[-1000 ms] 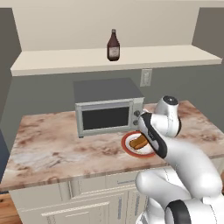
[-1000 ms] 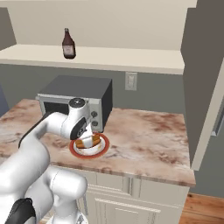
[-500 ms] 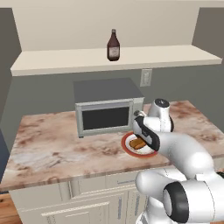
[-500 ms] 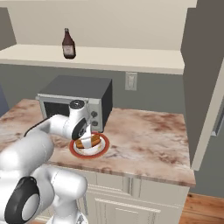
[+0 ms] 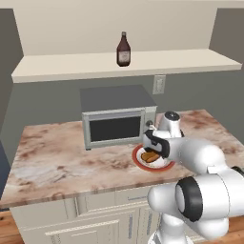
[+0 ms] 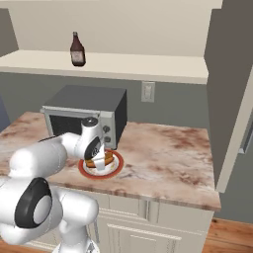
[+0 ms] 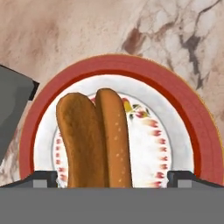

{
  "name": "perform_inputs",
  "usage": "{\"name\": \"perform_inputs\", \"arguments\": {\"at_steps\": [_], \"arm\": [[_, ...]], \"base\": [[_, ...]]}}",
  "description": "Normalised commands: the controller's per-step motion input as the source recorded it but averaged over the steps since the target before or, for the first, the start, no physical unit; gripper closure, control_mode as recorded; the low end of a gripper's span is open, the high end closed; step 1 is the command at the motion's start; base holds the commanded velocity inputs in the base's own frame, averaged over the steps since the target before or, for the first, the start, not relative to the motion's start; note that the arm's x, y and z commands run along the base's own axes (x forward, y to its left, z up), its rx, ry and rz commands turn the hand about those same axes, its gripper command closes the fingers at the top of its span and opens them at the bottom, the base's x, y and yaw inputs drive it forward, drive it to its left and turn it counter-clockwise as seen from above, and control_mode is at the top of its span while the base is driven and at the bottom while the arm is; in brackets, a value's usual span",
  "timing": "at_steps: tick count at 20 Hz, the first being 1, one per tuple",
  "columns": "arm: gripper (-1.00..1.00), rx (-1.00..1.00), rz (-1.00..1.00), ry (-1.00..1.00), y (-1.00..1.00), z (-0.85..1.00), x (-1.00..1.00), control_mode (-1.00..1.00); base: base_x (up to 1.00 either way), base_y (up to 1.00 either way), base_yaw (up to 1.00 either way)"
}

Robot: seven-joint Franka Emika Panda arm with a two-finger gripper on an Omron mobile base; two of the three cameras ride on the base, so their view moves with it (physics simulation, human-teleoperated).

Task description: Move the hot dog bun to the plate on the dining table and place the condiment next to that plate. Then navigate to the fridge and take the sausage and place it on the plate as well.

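Now the gripper [image 7: 112,177] has sunk lower over the bun [image 7: 94,138], jaws spread wide either side, grasping nothing. Bun lies on the red-rimmed plate [image 7: 192,118] just beside the microwave [image 5: 116,114], so pickup looks imminent.

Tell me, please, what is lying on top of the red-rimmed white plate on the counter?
The hot dog bun lies on the red-rimmed plate, off-centre, split facing up. The open claw hovers just above it. The bun hides only part of the plate beneath it.
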Motion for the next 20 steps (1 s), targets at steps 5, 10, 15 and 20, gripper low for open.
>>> {"name": "perform_inputs", "arguments": {"at_steps": [5, 10, 15, 20], "arm": [[-1.0, 0.0, 0.0, 0.07, -0.01, -0.24, 0.28, -1.0], [-1.0, 0.0, 0.0, 0.07, -0.03, -0.23, 0.32, -1.0], [-1.0, 0.0, 0.0, 0.02, 0.0, -0.34, 0.2, -1.0], [-1.0, 0.0, 0.0, 0.0, 0.0, -0.42, 0.0, -1.0]], "base": [[0.0, 0.0, 0.0], [0.0, 0.0, 0.0], [0.0, 0.0, 0.0], [0.0, 0.0, 0.0]]}}
